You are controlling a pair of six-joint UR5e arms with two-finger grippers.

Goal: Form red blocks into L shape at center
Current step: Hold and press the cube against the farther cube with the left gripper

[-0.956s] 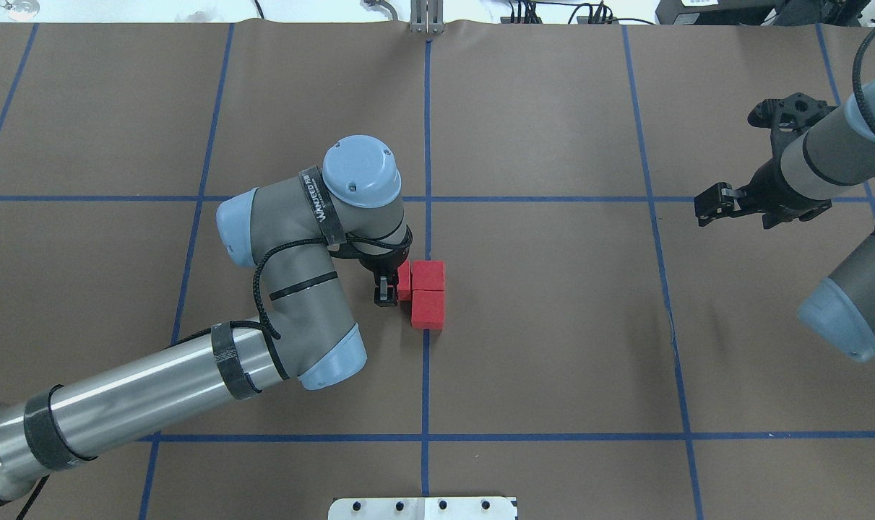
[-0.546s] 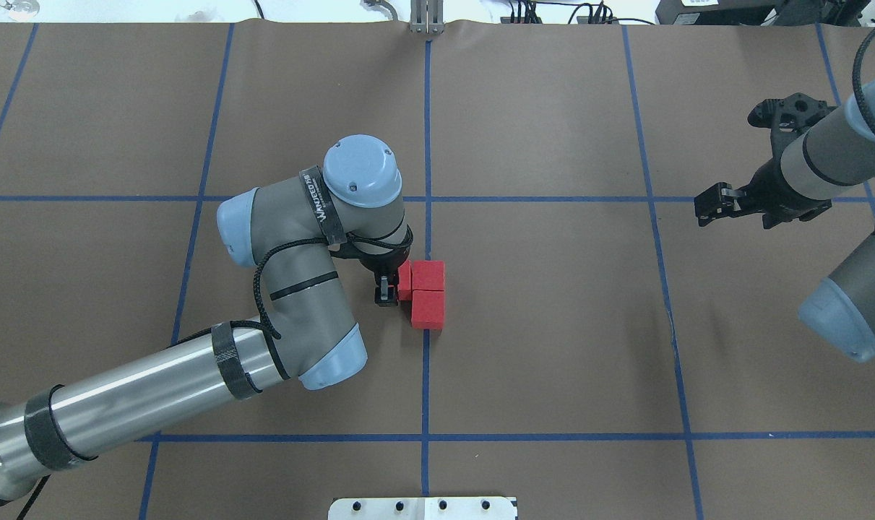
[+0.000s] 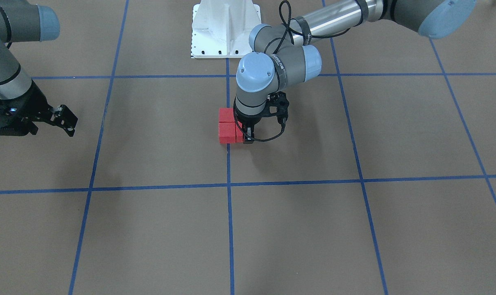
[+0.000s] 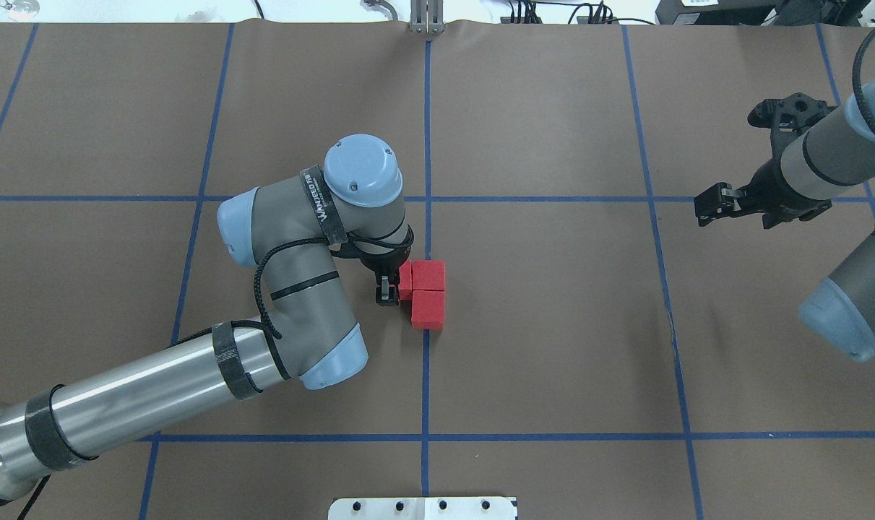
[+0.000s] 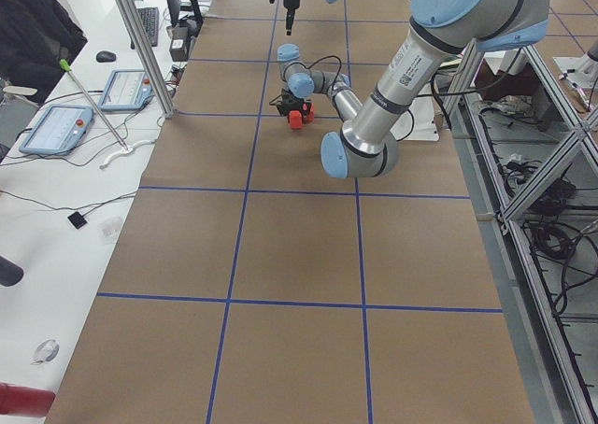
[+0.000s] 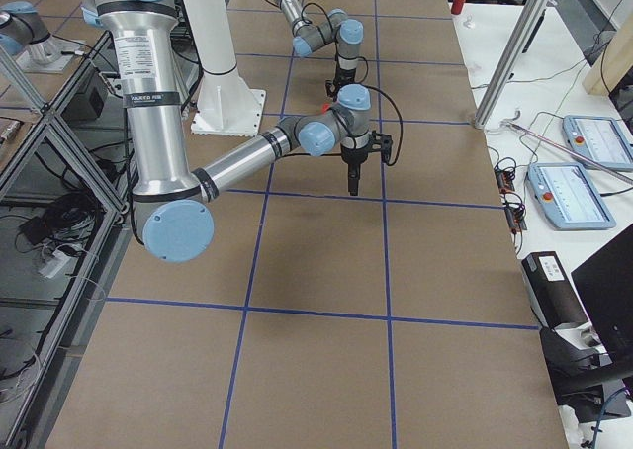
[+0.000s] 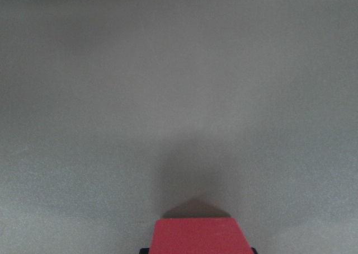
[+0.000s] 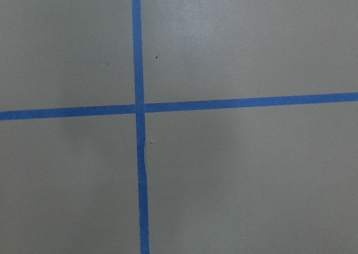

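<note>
At the left of the overhead view you had the left arm (image 4: pixel 155 390) reaching in from the near corner toward the middle of the table, its wrist bent down over the work. The left gripper (image 4: pixel 395 287) stood low at the table, clamped on the third red block (image 4: pixel 405 282). One finger (image 4: pixel 386 292) showed against that block's near side and the other was hidden beneath the wrist. The left wrist camera recorded a red face filling the span between two dark finger edges at the bottom of its picture. The third red block was touching the left face of the far red block (image 4: pixel 428 275), which was touching the near red block (image 4: pixel 428 311) directly in front of it. The three lay flat as an L, with the corner at the far red block. You had the group at the centre (image 4: pixel 480 318) of the brown surface. The two-block leg sat on the middle blue tape line (image 4: pixel 425 375) that runs away from the robot, nearer the far cross line than the near one. To the right, well apart from the blocks, the right arm (image 4: pixel 820 159) held the right gripper (image 4: pixel 706 207) above the table. Its jaws stood wide open. Its wrist camera showed only a crossing of blue tape below.
</note>
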